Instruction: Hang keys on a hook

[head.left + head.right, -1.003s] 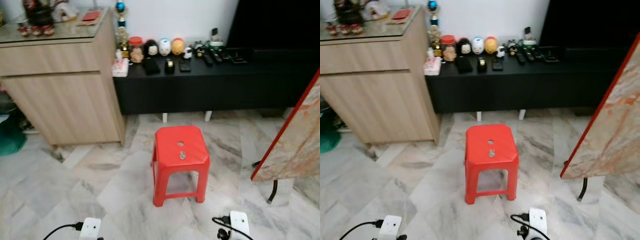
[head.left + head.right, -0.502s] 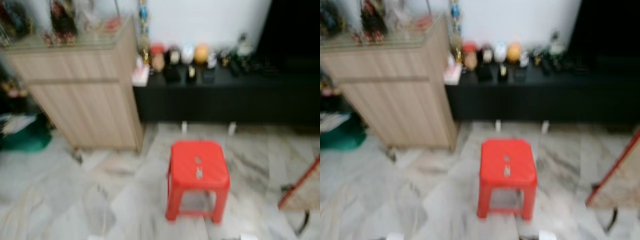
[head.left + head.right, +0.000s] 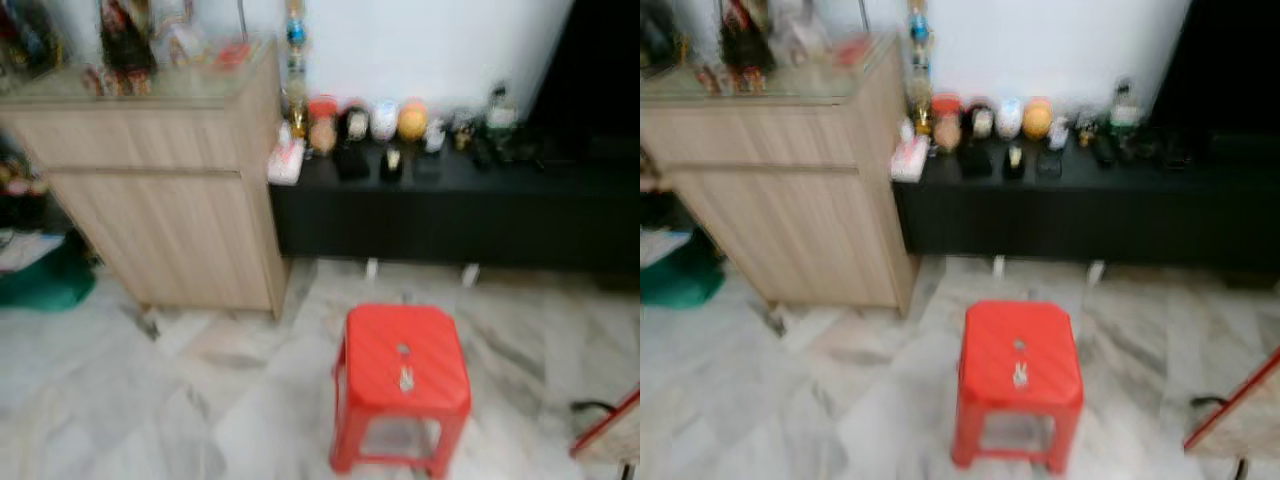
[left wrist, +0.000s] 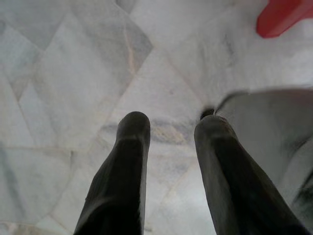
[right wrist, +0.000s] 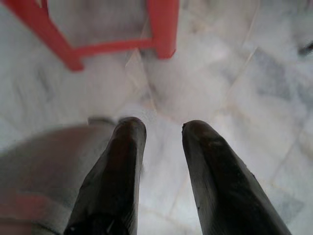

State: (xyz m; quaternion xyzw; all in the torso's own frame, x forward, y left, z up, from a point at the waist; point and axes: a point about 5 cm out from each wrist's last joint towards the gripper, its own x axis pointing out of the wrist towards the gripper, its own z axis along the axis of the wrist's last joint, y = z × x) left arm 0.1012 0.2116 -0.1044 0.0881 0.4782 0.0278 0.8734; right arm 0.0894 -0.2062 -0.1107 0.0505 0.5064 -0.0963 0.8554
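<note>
A small bunch of keys (image 3: 406,379) lies on top of a red plastic stool (image 3: 404,384) standing on the marble floor ahead of me, slightly right of centre. My left gripper (image 4: 168,132) hangs open over bare floor, with a corner of the stool (image 4: 281,17) at the edge of its view. My right gripper (image 5: 164,129) is open too, pointing at the floor beside the stool's legs (image 5: 164,29). Nothing is between either pair of fingers. No hook can be made out in these blurred frames.
A light wooden cabinet (image 3: 165,190) with ornaments on its glass top stands at the left. A long black low unit (image 3: 450,205) along the white wall carries small figurines and remotes. A marble-patterned panel with a red edge (image 3: 610,435) leans at the right. Something green (image 3: 45,285) lies beside the cabinet.
The camera has shifted: the stool now sits lower and further right in the picture, the cabinet fills more of the left, and the arms' white wrist parts have left the bottom edge.
</note>
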